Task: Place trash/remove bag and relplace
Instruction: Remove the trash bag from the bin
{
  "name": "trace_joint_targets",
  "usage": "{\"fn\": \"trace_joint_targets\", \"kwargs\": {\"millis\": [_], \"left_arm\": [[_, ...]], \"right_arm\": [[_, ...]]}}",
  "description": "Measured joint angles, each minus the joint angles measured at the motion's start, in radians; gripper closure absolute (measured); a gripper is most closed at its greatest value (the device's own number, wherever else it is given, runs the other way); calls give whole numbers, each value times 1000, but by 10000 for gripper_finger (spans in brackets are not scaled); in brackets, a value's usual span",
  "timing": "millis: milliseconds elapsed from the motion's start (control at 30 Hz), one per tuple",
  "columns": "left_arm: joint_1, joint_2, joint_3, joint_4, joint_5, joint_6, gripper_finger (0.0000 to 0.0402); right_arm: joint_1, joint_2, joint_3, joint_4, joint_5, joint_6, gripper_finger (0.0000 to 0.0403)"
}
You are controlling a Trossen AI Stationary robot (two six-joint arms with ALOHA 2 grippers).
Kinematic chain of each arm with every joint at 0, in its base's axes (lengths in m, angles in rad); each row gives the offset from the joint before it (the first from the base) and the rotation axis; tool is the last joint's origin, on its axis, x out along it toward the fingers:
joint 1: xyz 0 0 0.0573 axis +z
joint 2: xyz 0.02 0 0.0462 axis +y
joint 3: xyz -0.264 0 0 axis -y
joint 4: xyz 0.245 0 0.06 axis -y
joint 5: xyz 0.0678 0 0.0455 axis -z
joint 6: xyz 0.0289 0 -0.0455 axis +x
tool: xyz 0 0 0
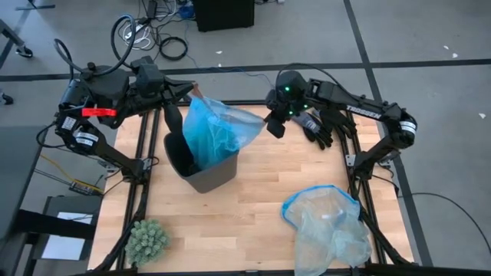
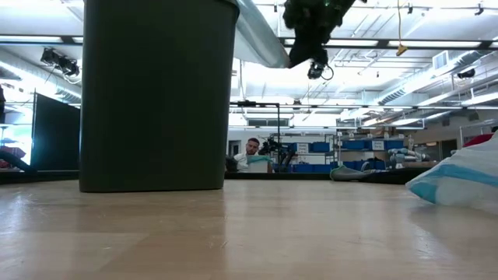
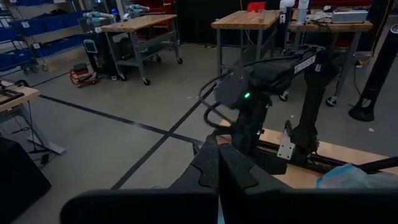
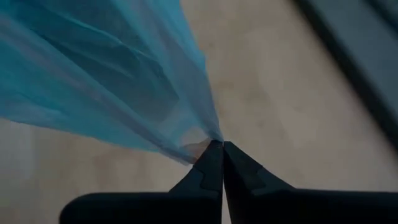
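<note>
The thin, crinkly sky-blue plastic bin liner (image 1: 219, 126) hangs stretched above the dark plastic bin (image 1: 201, 165) on the wooden tabletop (image 1: 253, 199). The right claw (image 4: 222, 144) is clenched on 1 edge, the left claw (image 1: 192, 90) pinching the opposite one. Bag removal looks underway; next calls for lifting both clear together.

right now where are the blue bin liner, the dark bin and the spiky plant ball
blue bin liner (image 1: 219, 126), high view, on the stretched plastic above the bin mouth
dark bin (image 1: 211, 178), high view, on its outer wall
spiky plant ball (image 1: 146, 240), high view, on its middle
</note>
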Motion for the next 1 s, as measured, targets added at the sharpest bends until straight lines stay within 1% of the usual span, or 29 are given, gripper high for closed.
{"fn": "trace_joint_targets", "kwargs": {"millis": [133,267,500,600,800,900,1000], "left_arm": [[0,0,0,0,0,0,401],[0,17,1,0,-1,-1,401],[0,63,0,-1,1,7,401],[0,69,0,-2,3,7,401],[0,54,4,6,3,5,401],[0,46,27,28,3,5,401],[-9,45,55,78,4,17,401]], "right_arm": [[36,-52,37,-2,177,-61,403],[89,-98,123,3,339,-164,403],[194,-108,300,46,518,-349,403],[200,-107,328,17,497,-333,403],[165,-103,320,-87,366,-232,403],[156,-96,295,-107,313,-234,403],[155,-95,257,-108,285,-259,403]]}}
